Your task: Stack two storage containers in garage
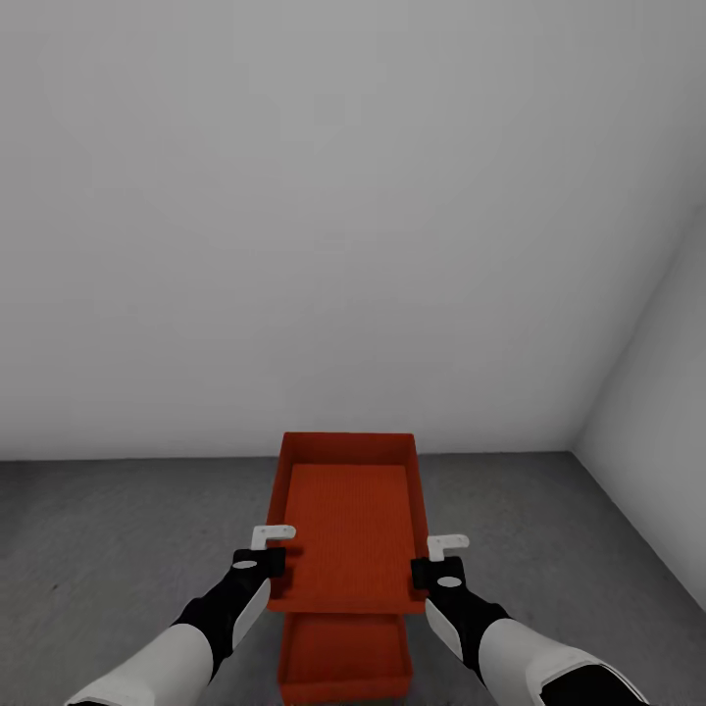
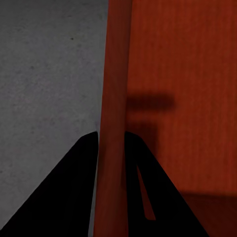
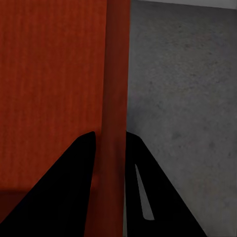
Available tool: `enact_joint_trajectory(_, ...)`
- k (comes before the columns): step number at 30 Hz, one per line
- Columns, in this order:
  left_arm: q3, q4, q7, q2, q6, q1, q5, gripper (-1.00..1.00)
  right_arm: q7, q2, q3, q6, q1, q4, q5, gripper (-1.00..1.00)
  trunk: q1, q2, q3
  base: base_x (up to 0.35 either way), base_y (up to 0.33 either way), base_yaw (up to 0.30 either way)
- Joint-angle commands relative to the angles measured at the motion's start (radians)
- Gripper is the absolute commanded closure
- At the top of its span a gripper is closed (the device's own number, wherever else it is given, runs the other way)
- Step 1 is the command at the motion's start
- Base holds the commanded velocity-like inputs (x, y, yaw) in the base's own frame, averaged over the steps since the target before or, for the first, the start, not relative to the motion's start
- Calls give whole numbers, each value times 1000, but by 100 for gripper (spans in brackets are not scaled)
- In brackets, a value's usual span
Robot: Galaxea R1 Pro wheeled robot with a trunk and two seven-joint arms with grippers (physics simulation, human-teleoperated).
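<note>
Both arms hold the upper storage container (image 1: pixel 348 520) above the lower container (image 1: pixel 343 659) on the concrete floor (image 1: pixel 118 529). The left gripper (image 1: pixel 267 549) fingers (image 2: pixel 64 192) pinch its left wall; the right gripper (image 1: pixel 439 557) fingers (image 3: pixel 64 192) pinch its right wall.

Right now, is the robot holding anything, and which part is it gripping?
Yes: the upper storage container, by its two long side walls, left gripper on one rim, right gripper on the other.

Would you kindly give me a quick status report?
Left gripper and right gripper each clamp a side wall of the upper container. Lower container on concrete floor beneath. Nothing obstructing.
</note>
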Motion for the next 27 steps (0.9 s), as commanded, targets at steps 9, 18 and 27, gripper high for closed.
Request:
enact_joint_trajectory(9, 23, -16, 26, 0, -26, -1, 71, 100, 7, 29, -14, -3, 0, 2, -20, 100, 0, -1, -16, 0, 0, 0)
enact_joint_trajectory(18, 23, -17, 26, 0, -26, -1, 71, 100, 7, 29, -14, -3, 0, 2, -20, 100, 0, -1, -30, 0, 0, 0)
enact_joint_trajectory(27, 21, -20, 26, -1, -25, -1, 71, 100, 7, 29, -14, -4, 0, 2, -20, 100, 0, -1, -45, 0, 0, 0)
